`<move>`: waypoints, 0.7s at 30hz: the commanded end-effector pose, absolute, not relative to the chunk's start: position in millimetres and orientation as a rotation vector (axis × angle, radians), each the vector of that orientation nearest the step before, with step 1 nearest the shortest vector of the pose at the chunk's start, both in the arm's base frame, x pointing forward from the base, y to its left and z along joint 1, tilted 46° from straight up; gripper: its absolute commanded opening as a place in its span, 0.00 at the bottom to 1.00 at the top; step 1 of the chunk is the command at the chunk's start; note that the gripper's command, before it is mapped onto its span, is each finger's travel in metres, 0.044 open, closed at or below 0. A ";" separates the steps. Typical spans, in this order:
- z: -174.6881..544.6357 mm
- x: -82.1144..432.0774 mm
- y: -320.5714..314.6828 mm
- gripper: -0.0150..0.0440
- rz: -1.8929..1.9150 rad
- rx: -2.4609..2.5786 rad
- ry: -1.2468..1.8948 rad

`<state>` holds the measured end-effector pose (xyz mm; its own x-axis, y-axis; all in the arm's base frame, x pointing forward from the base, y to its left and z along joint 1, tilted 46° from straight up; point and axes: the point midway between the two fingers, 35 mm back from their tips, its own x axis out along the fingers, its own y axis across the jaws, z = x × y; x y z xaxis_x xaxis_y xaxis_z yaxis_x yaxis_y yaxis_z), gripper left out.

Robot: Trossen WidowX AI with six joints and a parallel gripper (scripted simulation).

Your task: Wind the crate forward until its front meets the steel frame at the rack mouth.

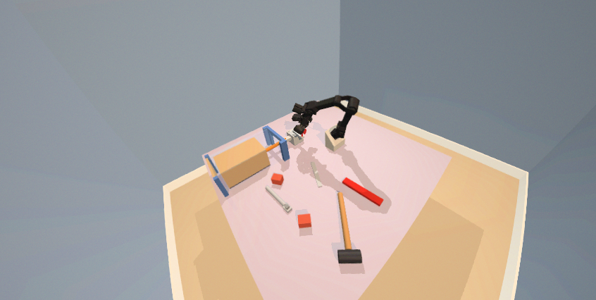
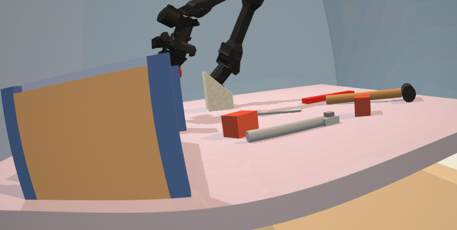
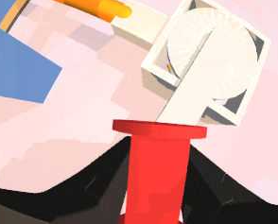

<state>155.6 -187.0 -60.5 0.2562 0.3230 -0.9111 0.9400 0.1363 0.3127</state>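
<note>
The orange-brown crate (image 1: pixel 241 163) (image 2: pixel 89 133) sits flat inside the clear-panelled cubby. An orange strap (image 1: pixel 272 146) (image 3: pixel 91 6) runs from its front through the blue steel frame (image 1: pixel 284 150) (image 2: pixel 159 126) (image 3: pixel 23 70) to the pale winch (image 1: pixel 295 139) (image 3: pixel 152 80). A gap shows between crate front and frame. The winch handle's flat pale arm (image 3: pixel 190 86) lies across the winch top; its key is hidden. My gripper (image 1: pixel 301 132) (image 3: pixel 155 146) is shut on the handle's upright red grip (image 3: pixel 160 179) (image 2: pixel 180 72), beside the winch.
Red blocks (image 1: pixel 277 179) (image 1: pixel 304 220) (image 2: pixel 234 126) (image 2: pixel 362 105), a grey bar tool (image 1: pixel 275 196) (image 2: pixel 287 128), a thin pale strip (image 1: pixel 315 173), a red bar (image 1: pixel 362 191) and a mallet (image 1: pixel 344 223) (image 2: pixel 408 92) lie on the bench. The arm's base (image 1: pixel 334 143) stands right of the winch.
</note>
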 end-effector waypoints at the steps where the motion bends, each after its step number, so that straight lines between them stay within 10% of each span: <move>1: -62.4 146.7 -183.8 0.25 -0.705 1.406 1.296; 21: -66.5 119.0 -183.2 0.25 -0.707 1.405 1.297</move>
<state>130.6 -184.5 -62.6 0.2687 0.3282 -0.9056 0.9355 0.1353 0.3265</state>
